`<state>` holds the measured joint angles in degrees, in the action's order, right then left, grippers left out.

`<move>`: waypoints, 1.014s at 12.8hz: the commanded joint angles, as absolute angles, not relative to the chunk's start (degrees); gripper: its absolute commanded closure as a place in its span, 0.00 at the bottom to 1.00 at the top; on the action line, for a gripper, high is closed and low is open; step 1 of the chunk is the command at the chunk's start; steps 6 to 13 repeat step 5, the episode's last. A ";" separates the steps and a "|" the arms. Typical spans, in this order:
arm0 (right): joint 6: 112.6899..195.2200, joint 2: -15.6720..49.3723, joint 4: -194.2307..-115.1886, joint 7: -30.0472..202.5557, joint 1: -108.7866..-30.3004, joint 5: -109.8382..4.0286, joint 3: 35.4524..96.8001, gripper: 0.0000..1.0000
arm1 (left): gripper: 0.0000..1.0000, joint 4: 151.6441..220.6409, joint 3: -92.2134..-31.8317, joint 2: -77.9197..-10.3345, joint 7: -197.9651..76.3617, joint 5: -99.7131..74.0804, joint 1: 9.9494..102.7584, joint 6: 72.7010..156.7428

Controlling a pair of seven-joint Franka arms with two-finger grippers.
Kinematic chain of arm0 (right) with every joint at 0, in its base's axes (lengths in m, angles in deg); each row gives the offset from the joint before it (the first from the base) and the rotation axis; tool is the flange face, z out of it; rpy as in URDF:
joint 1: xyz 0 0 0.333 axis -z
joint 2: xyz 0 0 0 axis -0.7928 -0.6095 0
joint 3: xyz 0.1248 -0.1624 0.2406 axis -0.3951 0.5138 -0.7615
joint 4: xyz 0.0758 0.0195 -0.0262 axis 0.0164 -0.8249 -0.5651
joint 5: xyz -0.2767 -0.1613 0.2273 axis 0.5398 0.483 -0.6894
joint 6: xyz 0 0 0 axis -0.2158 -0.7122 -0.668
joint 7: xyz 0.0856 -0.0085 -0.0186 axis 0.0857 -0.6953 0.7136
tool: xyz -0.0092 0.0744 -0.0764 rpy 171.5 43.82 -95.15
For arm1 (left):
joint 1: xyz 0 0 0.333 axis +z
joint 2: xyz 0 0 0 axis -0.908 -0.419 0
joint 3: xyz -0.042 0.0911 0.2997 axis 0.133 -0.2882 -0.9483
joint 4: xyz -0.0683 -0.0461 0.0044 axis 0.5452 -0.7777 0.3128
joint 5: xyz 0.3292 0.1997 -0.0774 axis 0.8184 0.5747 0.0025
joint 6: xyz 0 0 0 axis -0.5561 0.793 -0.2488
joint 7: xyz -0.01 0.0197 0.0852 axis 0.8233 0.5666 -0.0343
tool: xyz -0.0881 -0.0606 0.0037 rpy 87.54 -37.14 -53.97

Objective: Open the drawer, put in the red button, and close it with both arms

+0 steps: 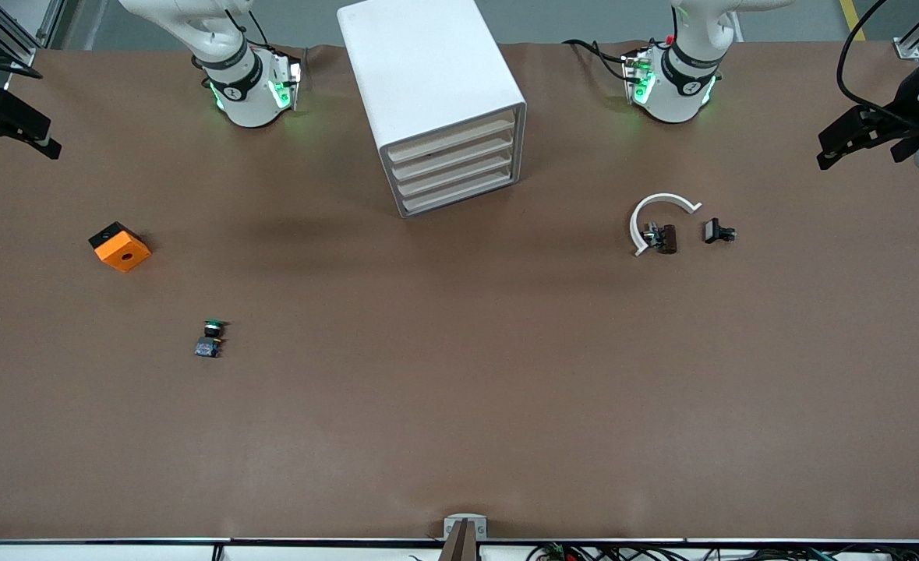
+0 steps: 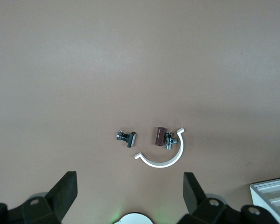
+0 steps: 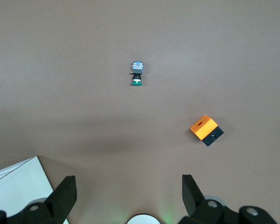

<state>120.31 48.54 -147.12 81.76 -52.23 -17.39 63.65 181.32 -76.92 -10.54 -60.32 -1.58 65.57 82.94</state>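
Both grippers stand with their jaws spread wide and nothing between them. The left gripper hangs in the air over the left arm's end of the table, and its black fingers frame bare brown surface in the left wrist view. The right gripper hangs over the right arm's end of the table, held the same way, and touches nothing. In the front view the left gripper and the right gripper show at the two side edges, well apart from every loose part. Both arms wait.

Under the left gripper's camera lies a white C-shaped ring, flat on the table. Inside its curve sits a small dark reddish-brown piece with metal fittings; whether this is the red button cannot be told. Just beside the ring, toward the left arm's end, lies a small black clip, apart from it.

Toward the right arm's end lies a green-capped button on its side, with a bluish base. An orange block with a black side lies farther from the front camera than that button and nearer the table's end.

Between the two arm bases stands the white cabinet, turned slightly askew. Its four drawers face the front camera and all sit pushed in, cream edges flush with the frame
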 commanded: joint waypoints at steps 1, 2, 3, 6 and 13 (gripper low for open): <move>120.25 50.07 -148.41 80.87 -52.27 -18.43 63.93 0.00 | 0.00 179.77 -76.92 -11.12 -60.40 -2.06 65.93 81.58; 120.25 50.07 -148.41 80.87 -52.27 -18.43 64.02 0.00 | 0.00 179.77 -76.92 -11.04 -60.05 -2.15 65.93 81.50; 120.25 49.98 -148.41 80.96 -52.27 -18.43 64.02 0.00 | 0.00 179.77 -76.92 -11.03 -60.48 -2.24 65.93 81.06; 120.25 49.98 -148.41 80.96 -52.36 -18.43 63.93 0.00 | 0.00 179.77 -76.92 -11.03 -60.57 -2.24 65.93 80.97; 120.25 49.98 -148.41 80.96 -52.36 -18.43 63.93 0.00 | 0.00 179.77 -76.92 -11.03 -60.57 -2.24 65.93 80.97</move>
